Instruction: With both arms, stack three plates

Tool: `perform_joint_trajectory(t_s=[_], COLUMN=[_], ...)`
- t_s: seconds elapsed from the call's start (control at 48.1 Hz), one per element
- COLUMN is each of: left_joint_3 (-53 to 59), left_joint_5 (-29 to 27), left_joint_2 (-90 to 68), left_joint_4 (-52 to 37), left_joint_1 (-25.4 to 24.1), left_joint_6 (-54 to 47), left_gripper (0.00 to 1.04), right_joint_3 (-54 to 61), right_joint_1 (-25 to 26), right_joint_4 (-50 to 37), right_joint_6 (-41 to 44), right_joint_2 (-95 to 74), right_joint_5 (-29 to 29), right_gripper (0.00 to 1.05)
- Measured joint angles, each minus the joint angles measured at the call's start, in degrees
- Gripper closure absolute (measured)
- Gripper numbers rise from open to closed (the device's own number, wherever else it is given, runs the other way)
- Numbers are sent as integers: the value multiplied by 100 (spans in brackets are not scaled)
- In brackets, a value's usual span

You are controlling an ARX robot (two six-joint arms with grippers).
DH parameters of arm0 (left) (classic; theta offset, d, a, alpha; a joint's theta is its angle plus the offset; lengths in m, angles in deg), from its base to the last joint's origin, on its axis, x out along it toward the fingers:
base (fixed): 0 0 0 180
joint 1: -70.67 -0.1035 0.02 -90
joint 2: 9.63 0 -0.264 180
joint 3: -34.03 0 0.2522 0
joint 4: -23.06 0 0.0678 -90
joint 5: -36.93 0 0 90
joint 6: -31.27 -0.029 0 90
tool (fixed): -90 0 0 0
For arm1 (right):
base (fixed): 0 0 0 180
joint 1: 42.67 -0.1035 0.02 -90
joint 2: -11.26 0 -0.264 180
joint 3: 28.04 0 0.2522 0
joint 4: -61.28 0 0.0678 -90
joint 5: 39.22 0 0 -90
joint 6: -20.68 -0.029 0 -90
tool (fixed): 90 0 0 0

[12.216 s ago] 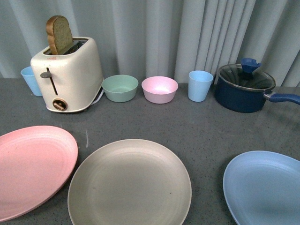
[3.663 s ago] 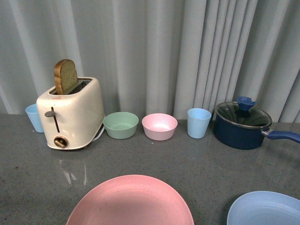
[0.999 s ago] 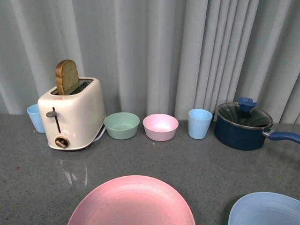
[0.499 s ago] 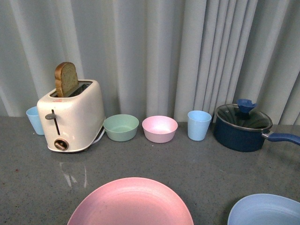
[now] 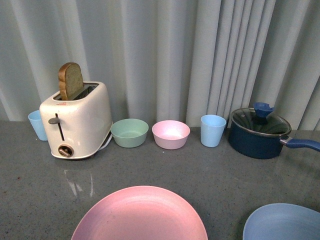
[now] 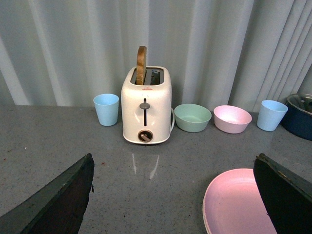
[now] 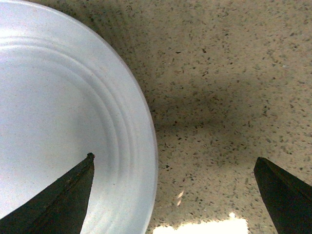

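Grey counter [image 5: 210, 170], curtain [image 5: 165, 60] behind. Pink plate [image 5: 140, 215] front centre, blue plate [image 5: 282, 225] front right; beige not visible. Right gripper [image 7: 173, 158] spread wide, straddling blue rim; left gripper [image 6: 173, 156] spread, empty. Best done: lower right, one finger under rim, pinch firmly, lift level, centre over pink.

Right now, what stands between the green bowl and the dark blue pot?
The pink bowl, then a light blue cup; the front view shows both.

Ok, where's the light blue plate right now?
In the front view the light blue round matte plate sits at the near right of the grey countertop, right of the pink round plate and in front of the dark blue lidded saucepan.
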Motion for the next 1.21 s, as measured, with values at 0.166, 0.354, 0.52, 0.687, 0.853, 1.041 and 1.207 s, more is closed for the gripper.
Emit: perform_joint_trajectory(t_s=[0.166, 0.354, 0.52, 0.687, 0.853, 1.041, 1.207], left_joint_3=[2, 2, 0, 2, 2, 2, 2], left_joint_5=[0, 0, -2, 0, -2, 0, -2], left_joint_2=[0, 0, 0, 0, 0, 0, 0], left_joint_4=[0, 0, 0, 0, 0, 0, 0], left_joint_1=[0, 0, 0, 0, 0, 0, 0], left_joint_6=[0, 0, 0, 0, 0, 0, 0], left_gripper=[7, 7, 7, 7, 7, 7, 7], right_joint_3=[-109, -251, -385, -605, -691, -678, -581], right_joint_1=[-155, -297, -387, -516, -553, -597, -651], right_joint_4=[-81, -160, -199, -199, -271, -472, -715], right_joint_6=[-83, -127, -149, -227, -310, -354, -431], right_joint_2=[-260, -498, -719, -946, -1069, -1274, -1381], right_joint_5=[-20, -2, 37, 52, 42, -28, -44], right_gripper=[7, 7, 7, 7, 7, 13, 41])
